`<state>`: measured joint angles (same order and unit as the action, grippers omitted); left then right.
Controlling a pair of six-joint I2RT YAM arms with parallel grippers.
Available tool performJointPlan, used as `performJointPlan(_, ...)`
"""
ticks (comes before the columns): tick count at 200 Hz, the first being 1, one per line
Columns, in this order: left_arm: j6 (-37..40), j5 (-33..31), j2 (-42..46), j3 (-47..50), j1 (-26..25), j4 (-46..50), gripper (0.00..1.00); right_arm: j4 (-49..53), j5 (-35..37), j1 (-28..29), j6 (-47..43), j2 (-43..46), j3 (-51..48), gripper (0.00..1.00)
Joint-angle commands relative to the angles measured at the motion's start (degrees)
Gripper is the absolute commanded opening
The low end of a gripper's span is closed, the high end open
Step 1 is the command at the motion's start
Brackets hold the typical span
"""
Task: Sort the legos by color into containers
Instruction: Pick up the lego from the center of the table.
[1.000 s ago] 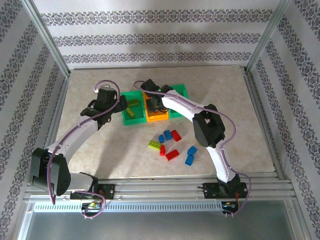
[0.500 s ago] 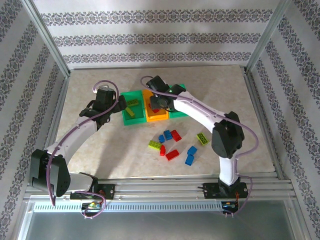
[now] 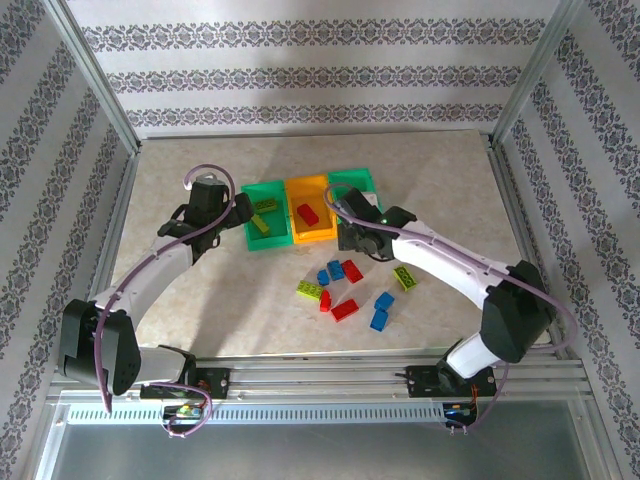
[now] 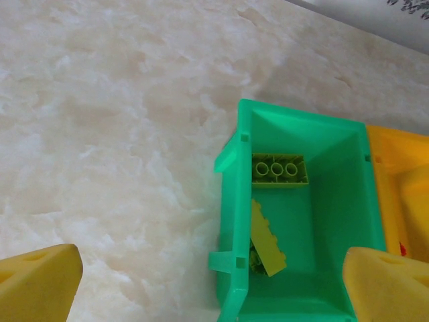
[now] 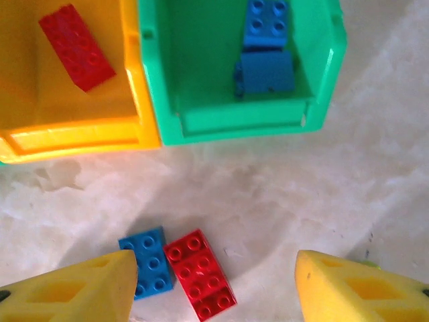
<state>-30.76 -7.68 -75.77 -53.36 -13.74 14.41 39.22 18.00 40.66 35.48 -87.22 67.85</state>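
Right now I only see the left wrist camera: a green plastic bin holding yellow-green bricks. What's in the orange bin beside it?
Observer: The orange plastic bin holds one red studded brick.
Operator: And beyond that?
Observer: A second green plastic bin holds blue studded bricks.
Operator: Anything left outside?
Observer: Yes, loose bricks in red, blue and yellow-green lie on the marbled table, on the bins' near side.

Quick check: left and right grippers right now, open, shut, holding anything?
Left gripper: open, holding nothing.
Right gripper: open, holding nothing.
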Motion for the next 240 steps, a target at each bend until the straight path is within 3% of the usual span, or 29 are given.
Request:
performJointPlan(1,-1.14,1.93,1.56,1.29,0.89,-1.90,1.00,-0.46,0.50,0.44,3.45,2.83,-3.71,0.63)
performJointPlan(105,-1.67,2.40,3.48,4.47,0.84,-2.20,1.00,-4.58,-10.01,3.25,2.40,-1.40,-11.70,0.63)
performJointPlan(183,-1.32,1.84,3.33,3.67,0.84,-1.67,1.00,-4.24,-11.30,1.94,1.82,-10.27,-9.86,0.61)
performJointPlan(240,-1.48,2.04,2.61,3.77,0.85,-1.85,1.00,-5.12,-10.82,-0.31,2.37,-11.82,-8.97,0.57)
